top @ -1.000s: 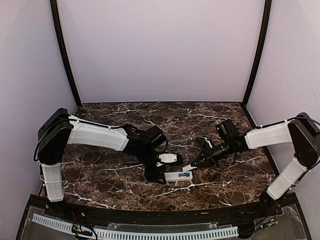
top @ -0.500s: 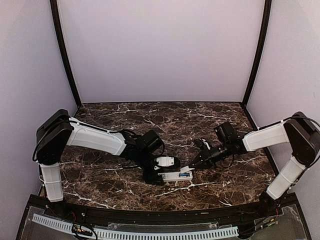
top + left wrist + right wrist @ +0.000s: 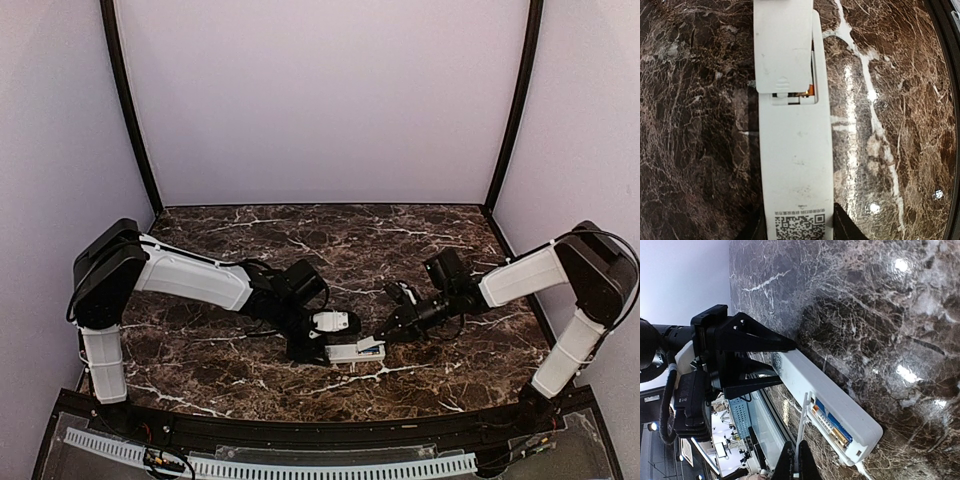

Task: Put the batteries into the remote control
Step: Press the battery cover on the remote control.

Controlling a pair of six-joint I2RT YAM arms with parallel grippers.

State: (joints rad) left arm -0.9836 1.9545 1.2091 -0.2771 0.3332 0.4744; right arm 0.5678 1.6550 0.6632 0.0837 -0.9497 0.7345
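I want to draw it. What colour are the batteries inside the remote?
The batteries in the remote control are mostly blue; right wrist view shows them best.

The table [image 3: 400,240] is dark brown stone with thin white lines all over. Pale purple walls [image 3: 320,100] stand around it. One black pole [image 3: 130,110] goes up at the left, and a second pole [image 3: 514,100] at the right. A small flat white cover [image 3: 783,45] sits at the top middle of the left wrist view. A white strip [image 3: 270,466] with little slots runs along the bottom.
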